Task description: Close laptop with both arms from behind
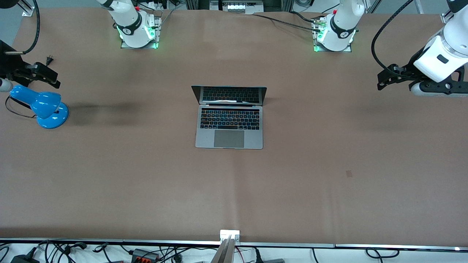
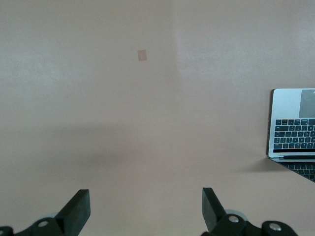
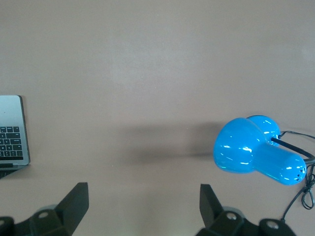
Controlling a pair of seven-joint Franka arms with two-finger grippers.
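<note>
Standing off at both ends of the bench [image 1: 329,182], I have not yet begun the approach. The laptop [image 1: 229,120] sits open at the middle of the bench, base flat, keyboard and trackpad facing the front camera, its screen raised on the edge toward my bases and tilted a little back. Nothing touches it.

My left gripper [image 1: 384,82] hangs over the left arm's end of the bench, well apart from the laptop. In the left wrist view its jaws stand wide open with nothing between them, only bare bench below, and a corner of the laptop [image 2: 294,129] shows at the frame's edge. My right gripper [image 1: 49,78] hangs over the right arm's end, above and just beside a blue desk lamp [image 1: 44,106] that rests on the bench there. The right wrist view shows those jaws equally wide and empty, with the lamp [image 3: 258,150] on one side and a corner of the laptop [image 3: 12,129] at the other.

Finding: the task stands at its first step, the reach in. In my judgement the next move calls for both grippers to travel inward to the lid's back face, on the side toward my bases, one near each top corner, then press it evenly forward and down. Uneven pressure could skew the lid or slide the base. The right arm should lift clear of the lamp and its cord first.
</note>
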